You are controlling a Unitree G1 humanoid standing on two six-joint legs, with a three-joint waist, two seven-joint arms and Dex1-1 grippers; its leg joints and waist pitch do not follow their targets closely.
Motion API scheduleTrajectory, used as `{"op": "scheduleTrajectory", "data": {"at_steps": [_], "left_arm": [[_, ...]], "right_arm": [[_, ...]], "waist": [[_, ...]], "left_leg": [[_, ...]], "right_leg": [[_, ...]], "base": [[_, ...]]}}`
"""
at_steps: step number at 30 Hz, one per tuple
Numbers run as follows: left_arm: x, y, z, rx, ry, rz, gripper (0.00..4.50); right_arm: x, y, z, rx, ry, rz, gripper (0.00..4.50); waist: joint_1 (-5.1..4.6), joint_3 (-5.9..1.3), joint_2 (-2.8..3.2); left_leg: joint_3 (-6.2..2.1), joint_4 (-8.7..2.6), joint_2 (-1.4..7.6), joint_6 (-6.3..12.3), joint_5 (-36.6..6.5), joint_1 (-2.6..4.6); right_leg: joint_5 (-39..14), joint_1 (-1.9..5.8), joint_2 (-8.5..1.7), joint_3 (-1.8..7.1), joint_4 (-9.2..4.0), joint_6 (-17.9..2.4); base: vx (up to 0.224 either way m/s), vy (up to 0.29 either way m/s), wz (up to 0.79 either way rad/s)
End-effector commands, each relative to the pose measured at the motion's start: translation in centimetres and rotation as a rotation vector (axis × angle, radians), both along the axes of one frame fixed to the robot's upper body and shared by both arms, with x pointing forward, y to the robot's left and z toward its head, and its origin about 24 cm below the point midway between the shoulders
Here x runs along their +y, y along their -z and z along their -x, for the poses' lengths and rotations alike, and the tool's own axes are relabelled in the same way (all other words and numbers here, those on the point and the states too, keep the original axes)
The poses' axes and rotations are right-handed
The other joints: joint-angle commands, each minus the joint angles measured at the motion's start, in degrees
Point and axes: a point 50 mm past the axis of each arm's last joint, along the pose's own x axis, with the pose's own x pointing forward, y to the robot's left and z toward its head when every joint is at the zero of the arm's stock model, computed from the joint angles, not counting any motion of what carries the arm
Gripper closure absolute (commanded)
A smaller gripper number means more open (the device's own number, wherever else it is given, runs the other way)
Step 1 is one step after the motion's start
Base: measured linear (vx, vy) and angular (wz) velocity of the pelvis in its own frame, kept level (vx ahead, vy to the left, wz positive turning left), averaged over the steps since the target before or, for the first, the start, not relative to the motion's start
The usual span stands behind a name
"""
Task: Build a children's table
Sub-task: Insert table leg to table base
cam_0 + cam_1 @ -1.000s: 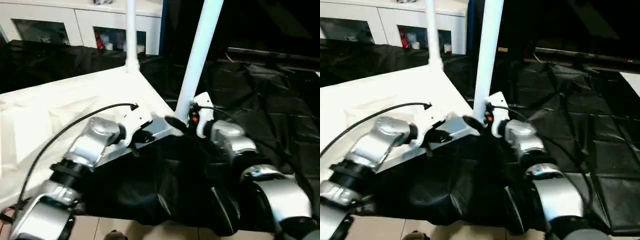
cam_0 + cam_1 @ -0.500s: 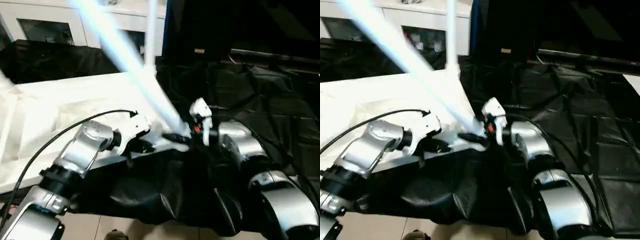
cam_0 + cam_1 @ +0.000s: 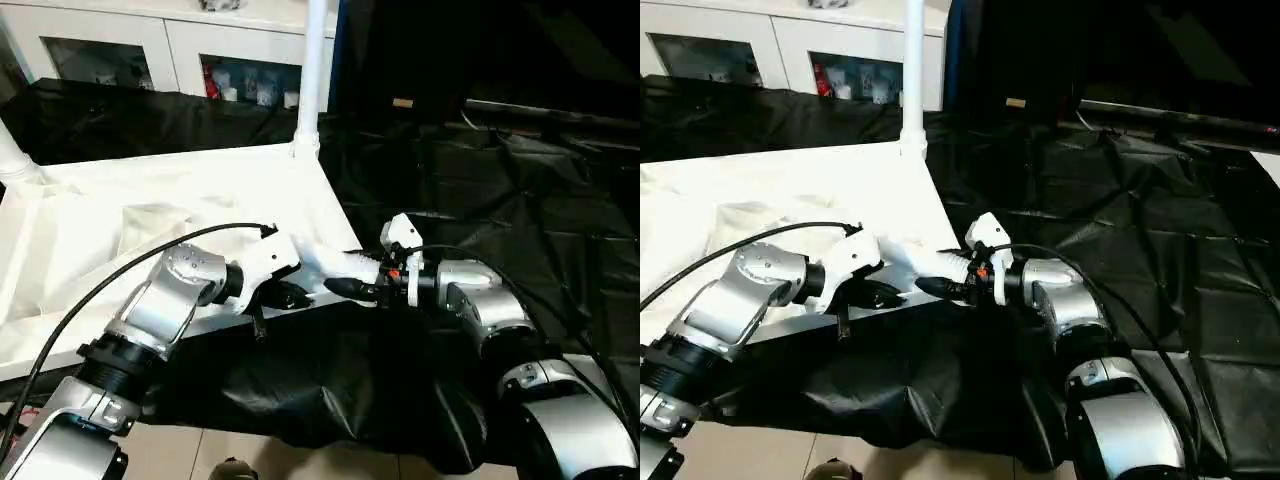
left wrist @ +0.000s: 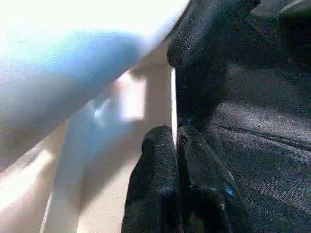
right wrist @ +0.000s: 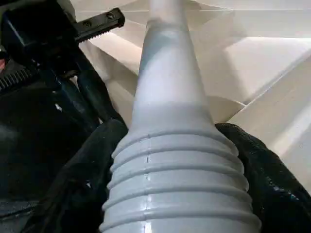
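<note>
The white table top lies upside down on black cloth. One leg stands upright in its far right corner socket, and another leg rises at the far left. My right gripper is shut on the ribbed end of a third leg. That leg lies low over the top's near right corner and points left. In the right wrist view both black fingers press the ribbed end. My left gripper is shut on the top's near edge beside that leg.
A white cabinet with glass doors stands behind the table top. Crumpled black cloth covers the ground to the right and front. A black cable arcs over my left forearm. Tiled floor shows at the near edge.
The leg in my right gripper has swung down from nearly upright to lying low, pointing left over the table top. The right jaws have narrowed on it. The camera view has shifted too.
</note>
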Motion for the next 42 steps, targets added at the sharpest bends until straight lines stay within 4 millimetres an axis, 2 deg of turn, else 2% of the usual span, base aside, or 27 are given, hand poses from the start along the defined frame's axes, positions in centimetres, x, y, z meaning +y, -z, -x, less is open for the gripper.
{"op": "scheduleTrajectory", "data": {"at_steps": [1,5,6,8,10,11,13,14,15,16,18,19,20,21,23,24,25,26,29,32,33,34,36,40,42], "left_arm": [[-0.7,-1.4,0.0,-0.078,0.034,0.063,4.5],[-0.6,-2.2,0.0,-0.1,0.0,0.156,4.5],[-0.6,-2.5,0.3,-0.076,0.001,0.198,4.05],[-0.4,-3.2,1.1,-0.018,0.019,0.277,4.05],[-0.2,-3.6,1.7,0.031,0.039,0.327,3.84],[0.2,-3.8,2.3,0.073,0.052,0.346,3.74],[0.5,-3.9,2.6,0.098,0.057,0.359,3.57],[1.2,-3.9,2.4,0.108,-0.005,0.391,3.49],[1.3,-3.9,2.3,0.11,-0.018,0.395,3.29],[1.8,-3.8,2.0,0.123,-0.084,0.415,3.29],[2.4,-3.8,1.2,0.149,-0.232,0.477,3.16],[2.4,-3.8,1.2,0.149,-0.232,0.477,3.08],[2.6,-4.0,0.5,0.167,-0.344,0.558,2.85],[2.6,-4.2,0.0,0.178,-0.409,0.626,2.85],[2.6,-4.3,-0.3,0.187,-0.447,0.669,2.75],[2.4,-4.9,-1.0,0.19,-0.505,0.807,2.75],[2.4,-4.9,-1.0,0.19,-0.505,0.807,2.65],[2.0,-5.4,-1.2,0.179,-0.491,0.895,2.51],[1.4,-6.1,-1.4,0.178,-0.456,0.997,2.35],[0.3,-6.6,-1.6,0.168,-0.411,1.079,2.05],[-0.3,-7.2,-1.6,0.188,-0.383,1.157,2.02],[-0.5,-7.5,-1.7,0.206,-0.377,1.197,1.96],[-0.8,-8.0,-1.7,0.24,-0.357,1.259,1.87],[-1.5,-7.4,-2.4,0.257,-0.421,1.233,1.52],[-1.7,-6.9,-2.8,0.266,-0.467,1.238,1.22]], "right_arm": [[-0.1,-0.3,0.0,-0.008,0.026,-0.043,1.76],[0.0,-0.8,-0.2,-0.012,0.047,-0.089,1.76],[0.0,-1.0,-0.2,-0.012,0.056,-0.109,1.76],[0.0,-1.3,-0.3,-0.007,0.071,-0.149,1.76],[0.0,-1.5,-0.3,-0.005,0.082,-0.174,1.76],[-0.1,-1.6,-0.3,-0.002,0.094,-0.197,1.76],[-0.1,-1.7,-0.3,0.0,0.104,-0.214,1.76],[0.0,-2.0,-0.3,0.005,0.125,-0.262,1.76],[0.0,-2.0,-0.3,0.006,0.127,-0.266,1.76],[0.0,-2.1,-0.3,0.007,0.134,-0.286,1.76],[0.0,-2.4,-0.2,0.006,0.155,-0.319,1.76],[0.0,-2.4,-0.2,0.006,0.155,-0.319,1.76],[0.1,-2.7,-0.2,0.006,0.173,-0.351,1.76],[0.1,-3.0,-0.2,0.008,0.18,-0.373,1.76],[0.2,-3.1,-0.1,0.009,0.182,-0.387,1.76],[0.3,-3.6,-0.1,0.013,0.187,-0.431,1.76],[0.3,-3.6,-0.1,0.013,0.187,-0.431,1.76],[0.5,-4.0,-0.1,0.018,0.186,-0.462,1.76],[0.7,-4.5,0.0,0.029,0.176,-0.502,1.76],[1.2,-5.2,0.4,0.069,0.136,-0.58,1.76],[1.5,-5.3,0.6,0.082,0.111,-0.591,1.76],[1.6,-5.3,0.8,0.084,0.102,-0.585,1.76],[1.8,-5.2,0.9,0.085,0.094,-0.579,1.76],[2.2,-5.5,1.1,0.098,0.084,-0.604,1.76],[2.5,-5.8,1.4,0.113,0.063,-0.627,1.76]], "waist": [[-0.32,-4.16,0.57],[-0.29,-4.24,0.48],[-0.3,-4.22,0.29],[-0.18,-4.37,0.44],[-0.13,-4.23,0.36],[-0.1,-4.12,0.39],[-0.17,-3.97,0.08],[-0.29,-3.79,0.39],[-0.31,-3.74,0.53],[-0.43,-3.83,0.53],[-0.6,-3.82,0.57],[-0.6,-3.81,0.64],[-0.47,-3.87,0.64],[-0.45,-3.93,0.61],[-0.34,-3.97,0.57],[-0.29,-3.91,0.54],[-0.25,-3.97,0.54],[-0.14,-4.01,0.54],[-0.09,-4.1,0.38],[-0.14,-4.02,0.63],[-0.03,-4.12,0.48],[0.06,-4.14,0.62],[0.0,-4.02,0.43],[0.01,-3.85,0.52],[0.01,-3.92,0.46]], "left_leg": [[0.55,-2.82,0.38,2.95,-6.9,0.66],[0.56,-2.71,0.38,3.29,-6.2,0.53],[0.58,-2.76,0.4,3.31,-6.2,0.55],[0.55,-2.65,0.48,3.28,-5.2,0.6],[0.7,-2.63,0.44,3.46,-4.7,0.59],[0.75,-2.64,0.43,3.32,-5.3,0.67],[0.83,-2.78,0.34,3.28,-6.3,0.62],[0.79,-2.95,0.4,2.89,-7.9,0.7],[0.76,-3.0,0.36,2.25,-8.7,0.79],[0.73,-3.05,0.39,1.75,-9.1,0.84],[0.7,-3.08,0.32,1.27,-9.2,0.82],[0.67,-3.09,0.31,1.13,-9.3,0.92],[0.62,-3.06,0.31,1.15,-9.6,0.98],[0.61,-3.0,0.31,1.0,-9.1,0.88],[0.56,-2.95,0.22,1.28,-8.9,0.8],[0.62,-2.92,0.12,1.34,-9.0,0.73],[0.61,-2.89,0.19,1.34,-9.1,0.84],[0.51,-2.87,0.17,1.48,-8.6,0.69],[0.47,-2.82,0.1,1.92,-7.4,0.58],[0.54,-2.81,0.01,2.4,-7.1,0.63],[0.53,-2.74,0.12,2.5,-6.9,0.6],[0.5,-2.72,0.12,2.4,-6.9,0.63],[0.55,-2.81,0.09,2.03,-7.7,0.6],[0.48,-2.99,0.1,1.43,-9.7,0.72],[0.41,-2.98,0.12,1.28,-8.9,0.68]], "right_leg": [[3.8,3.66,-2.73,3.03,-3.7,-14.3],[5.2,3.73,-2.8,3.04,-3.51,-14.4],[4.8,3.69,-2.78,2.99,-3.53,-14.4],[5.9,3.67,-2.79,2.99,-3.23,-15.0],[7.3,3.54,-2.6,2.91,-3.19,-16.2],[6.8,3.47,-2.56,2.91,-3.23,-16.2],[4.7,3.55,-2.47,2.92,-3.37,-15.6],[2.0,3.41,-2.48,2.93,-3.69,-14.7],[0.5,3.42,-2.54,3.02,-3.86,-14.1],[-0.5,3.47,-2.57,3.05,-3.93,-13.5],[-0.5,3.47,-2.53,3.1,-4.01,-13.0],[-0.6,3.42,-2.51,3.11,-4.02,-13.0],[-1.0,3.41,-2.68,3.11,-4.15,-12.9],[0.2,3.52,-2.55,3.11,-4.06,-13.3],[0.6,3.59,-2.55,3.02,-4.08,-13.4],[0.3,3.63,-2.53,3.06,-4.23,-13.3],[0.4,3.59,-2.56,3.06,-4.22,-13.5],[1.1,3.75,-2.65,3.05,-4.19,-13.6],[2.7,3.83,-2.55,3.0,-4.07,-13.2],[3.2,3.88,-2.44,3.01,-4.21,-13.0],[3.7,3.94,-2.6,3.03,-4.15,-13.1],[4.1,3.9,-2.59,2.98,-4.16,-13.3],[3.2,3.87,-2.53,2.92,-4.25,-13.2],[-1.3,3.83,-2.63,2.96,-4.78,-11.6],[-0.8,3.92,-2.57,2.98,-4.76,-10.9]], "base": [[0.0,0.0,0.0],[0.0,0.0,0.0],[0.0,0.0,0.0],[0.0,0.0,0.0],[0.0,0.0,0.0],[0.0,0.0,0.0],[0.0,0.0,0.0],[0.0,0.0,0.0],[0.0,0.0,0.0],[0.0,0.0,0.0],[0.0,0.0,0.0],[0.0,0.0,0.0],[0.0,0.0,0.0],[0.0,0.0,0.0],[0.0,0.0,0.0],[0.0,0.0,0.0],[0.0,0.0,0.0],[0.0,0.0,0.0],[0.0,0.0,0.0],[0.0,0.0,0.0],[0.0,0.0,0.0],[0.0,0.0,0.0],[0.0,0.0,0.0],[0.0,0.0,0.0],[0.0,0.0,0.0]]}}
